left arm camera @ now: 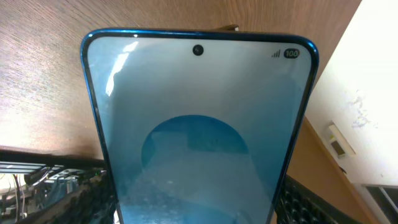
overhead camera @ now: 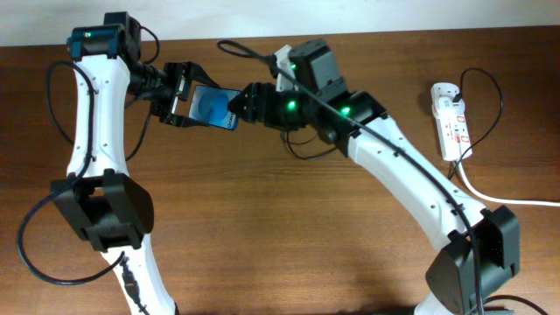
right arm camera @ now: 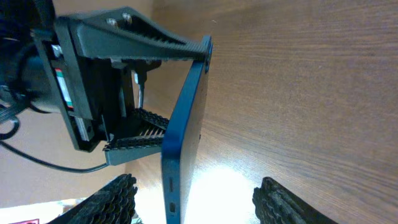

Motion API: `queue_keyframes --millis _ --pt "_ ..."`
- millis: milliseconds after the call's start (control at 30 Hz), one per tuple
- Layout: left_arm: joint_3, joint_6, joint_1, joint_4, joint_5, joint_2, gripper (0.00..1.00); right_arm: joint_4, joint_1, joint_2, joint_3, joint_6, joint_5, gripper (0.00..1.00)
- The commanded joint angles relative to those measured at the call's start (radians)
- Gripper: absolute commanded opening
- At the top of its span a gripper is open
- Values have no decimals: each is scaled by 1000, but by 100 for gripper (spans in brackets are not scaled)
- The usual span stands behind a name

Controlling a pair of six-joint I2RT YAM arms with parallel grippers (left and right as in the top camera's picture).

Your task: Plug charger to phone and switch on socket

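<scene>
My left fingers (right arm camera: 140, 129) are clamped on the phone (left arm camera: 199, 124) toward the back of the desk (overhead camera: 289, 227). Its blue screen shows a battery badge (left arm camera: 291, 53) reading "100" beside the signal bars. The desk is brown wood grain, with a pale wall (overhead camera: 350, 13) behind it. My right fingers (right arm camera: 118, 198) stand apart, with the phone's lower end between them, touching neither. At far right the white socket (overhead camera: 451, 121) lies flat, its red markings too small to read. Its white cord (overhead camera: 507, 199) trails off the edge.
</scene>
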State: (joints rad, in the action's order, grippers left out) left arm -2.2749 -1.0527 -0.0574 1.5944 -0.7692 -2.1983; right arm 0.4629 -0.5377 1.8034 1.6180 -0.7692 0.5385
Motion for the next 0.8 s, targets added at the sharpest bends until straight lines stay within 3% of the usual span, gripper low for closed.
queue_keyframes --millis 0,167,267,333,467,633,767 --pt "-18 -9 -1 5 -8 37 0 -23 -74 -1 17 -86 -202 56" --pt "-18 -9 43 5 14 37 2 -113 -110 60 17 -116 -222 30" --pt "-18 -9 60 5 36 37 1 -108 -110 69 16 -111 -226 20" --pt "-18 -9 60 5 37 37 4 -101 -110 69 16 -111 -227 4" --pt "-18 -9 60 5 37 37 32 -105 -109 69 16 -111 -230 4" --pt "-18 -8 60 5 37 37 100 -113 -108 67 17 -112 -228 4" --pt "-18 41 57 -13 68 37 99 -109 -43 52 17 -111 -149 4"
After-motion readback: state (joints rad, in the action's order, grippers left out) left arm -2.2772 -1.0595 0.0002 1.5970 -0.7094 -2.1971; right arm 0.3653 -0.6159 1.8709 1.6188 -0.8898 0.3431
